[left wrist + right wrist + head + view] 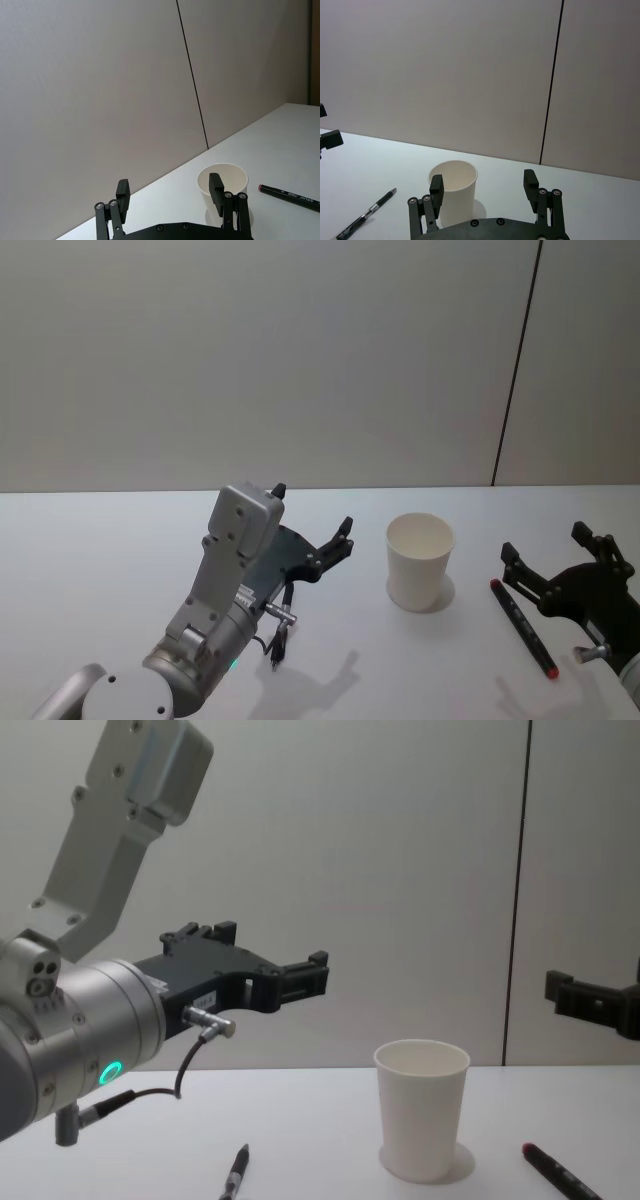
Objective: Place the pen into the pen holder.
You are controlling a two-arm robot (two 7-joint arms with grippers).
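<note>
Both spread and empty: left gripper point(313, 507) hangs over a black pen point(235, 1175), right gripper point(545, 541) beside a red-tipped pen point(522, 628), pen holder point(419, 565) between, within either's reach

A plain, pale grey-beige wall point(250, 360) stands behind the work, smooth and unmarked, made of flat panels. A thin dark seam point(517, 360) divides it, running from the top down to where the wall meets the table point(100, 540). The wider panel lies to the left of the seam and a narrower one to the right. The table is white, matte and flat, and its far edge lies against the foot of the wall. The light is soft and even, leaving faint grey shadows point(335, 672) on the tabletop toward its near side.
</note>
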